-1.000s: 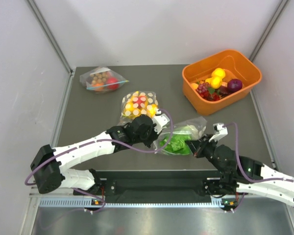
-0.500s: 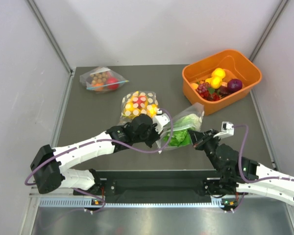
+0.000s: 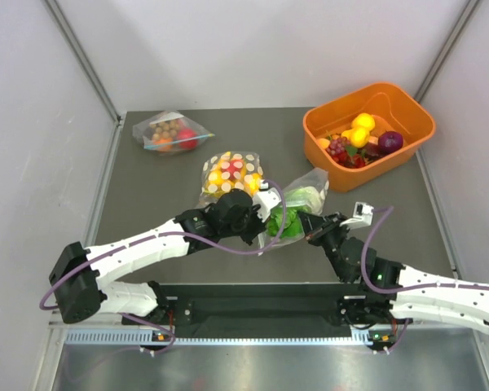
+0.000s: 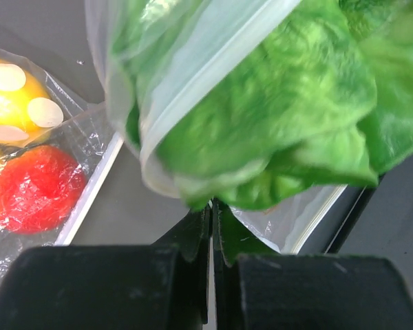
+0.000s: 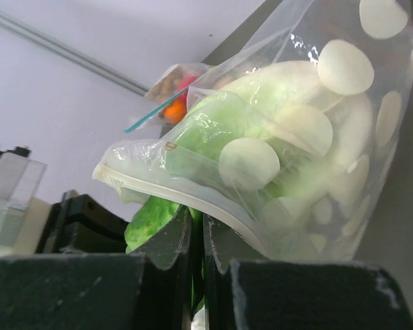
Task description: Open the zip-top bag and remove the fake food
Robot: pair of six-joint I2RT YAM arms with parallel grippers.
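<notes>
Top looks down; wrists close on bag (image 5: 316, 137)

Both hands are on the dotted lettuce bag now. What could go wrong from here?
1. Both the left hand and right hand pinch only thin film at the mouth of the zip-top bag; it could slip free.
2. The lettuce bulges out of the mouth and might drop onto the other dotted bag beside it.
</notes>
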